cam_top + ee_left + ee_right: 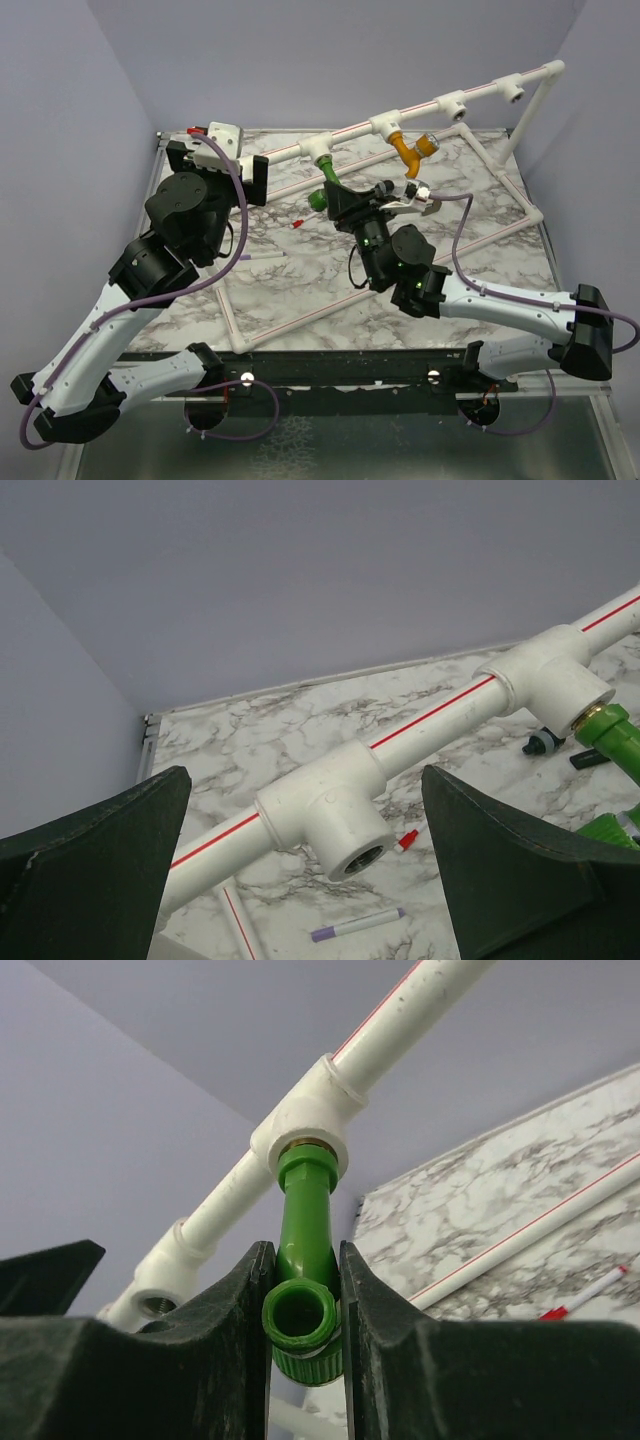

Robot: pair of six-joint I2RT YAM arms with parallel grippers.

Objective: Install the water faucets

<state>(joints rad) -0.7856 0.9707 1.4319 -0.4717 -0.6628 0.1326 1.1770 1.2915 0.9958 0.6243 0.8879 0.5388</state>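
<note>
While the green faucet (303, 1210) hangs from its socket (310, 1120) on the white pipe frame (400, 1010), the right gripper (303, 1255) is pressed onto it. One finger sits on each side of the body, just above the round open spout. The step in hand looks like screwing this faucet home. To do it well, the wrist should turn about the line of the faucet's neck, not about the spout. That way the brass thread (305, 1147) at the top runs straight into the socket and does not cross or bind. The pinch needs to be firm, since smooth plastic could slip round between the flat pads. The frame looks light and might twist under the turning force. The left gripper (300, 780), whose fingers stand spread wide and hold nothing, could steady the pipe if needed. It faces the next socket (350, 835) along, which is empty.

The green faucet lies directly between the right fingers. Its neck rises up and away from them to the socket, and its spout points back toward the wrist. The orange faucet (412, 150) hangs from the following socket to the right, near the right gripper but apart from it, and appears already fitted.
</note>
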